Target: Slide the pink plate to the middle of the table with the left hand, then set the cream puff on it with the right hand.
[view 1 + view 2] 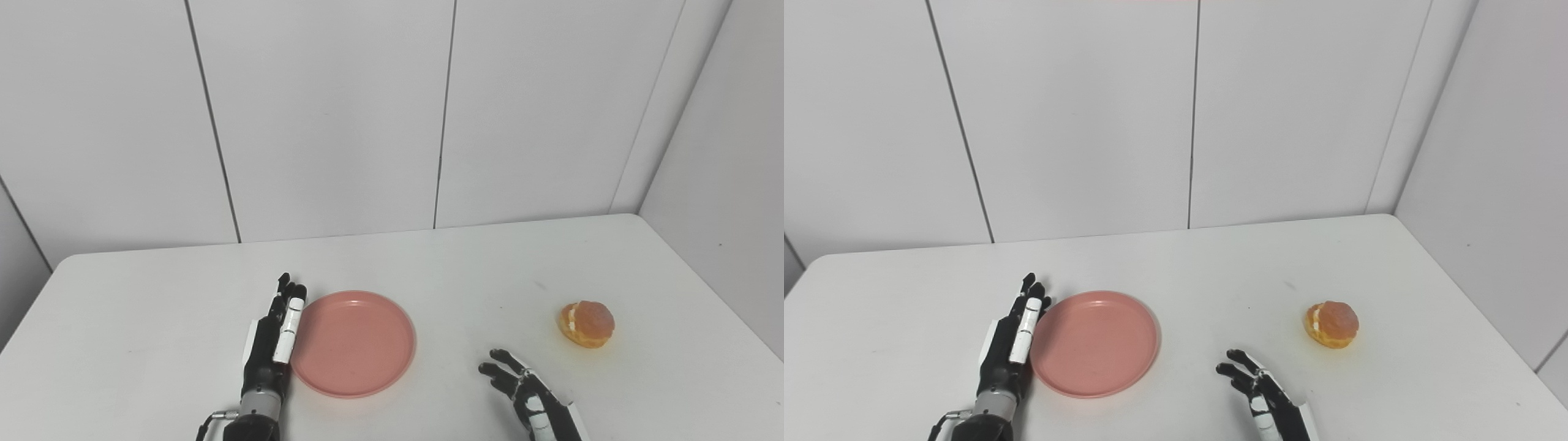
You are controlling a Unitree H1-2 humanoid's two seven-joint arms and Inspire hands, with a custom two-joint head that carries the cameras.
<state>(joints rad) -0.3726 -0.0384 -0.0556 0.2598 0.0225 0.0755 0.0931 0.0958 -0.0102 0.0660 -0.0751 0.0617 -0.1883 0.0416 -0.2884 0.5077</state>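
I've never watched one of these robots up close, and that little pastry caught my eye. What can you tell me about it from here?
The cream puff is a small round bun, golden brown and glossy on top, split so that white cream shows along its left side. It sits alone on the white table, toward the right side, apart from the pink plate. Nothing touches it: the right hand is near it but clearly short of it, fingers spread.

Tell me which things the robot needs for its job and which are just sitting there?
Needed for the job:
- pink plate
- cream puff
- left hand, flat against the plate's left edge
- right hand, open, near the puff

Just there:
- white table
- wall panels
Nothing else is lying about.
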